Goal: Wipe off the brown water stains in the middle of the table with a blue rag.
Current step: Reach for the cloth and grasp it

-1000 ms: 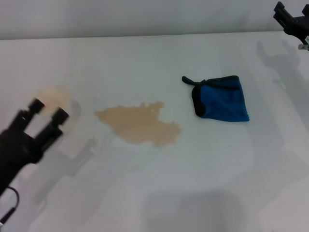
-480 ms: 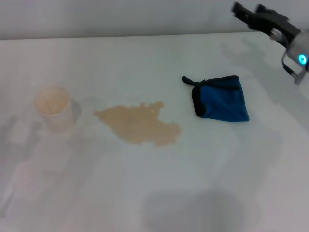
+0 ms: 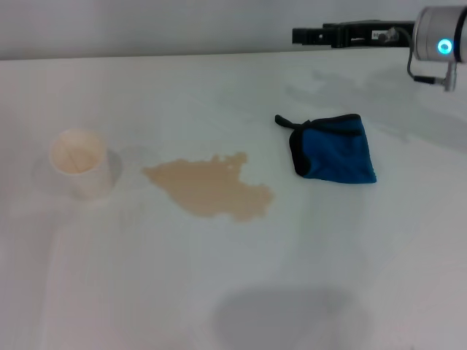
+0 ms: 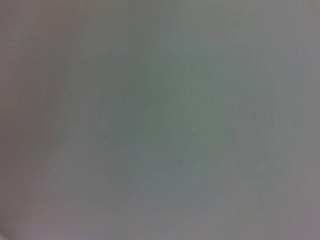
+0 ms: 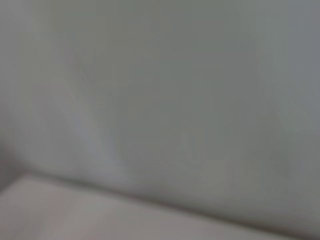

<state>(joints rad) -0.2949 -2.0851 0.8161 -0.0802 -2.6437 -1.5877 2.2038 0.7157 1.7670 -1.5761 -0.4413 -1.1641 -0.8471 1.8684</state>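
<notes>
Three things sat on the big plain white smooth table [image 3: 219, 292] in my head view. At roughly the middle, the flat ragged tan-brown water stains [image 3: 210, 187] were spread out in one irregular puddle. Off at 3 o'clock from that, near but not touching, lay the small bright blue soft rag [image 3: 334, 148], folded roughly square with black edging and a short black loop poking out toward 10 o'clock. Over at 9 o'clock from the puddle stood a pale paper cup [image 3: 80, 162], upright, just beside the stain's edge.

My right gripper [image 3: 300, 35] was up at about 1 o'clock, stretched out sideways above the table's far edge, past the rag, pointing toward 9 o'clock. Honestly couldn't tell whether its jaws were apart or together from that angle.

My left gripper wasn't visible anywhere. Both wrist views gave me only a grey blur, nothing I could make out.
</notes>
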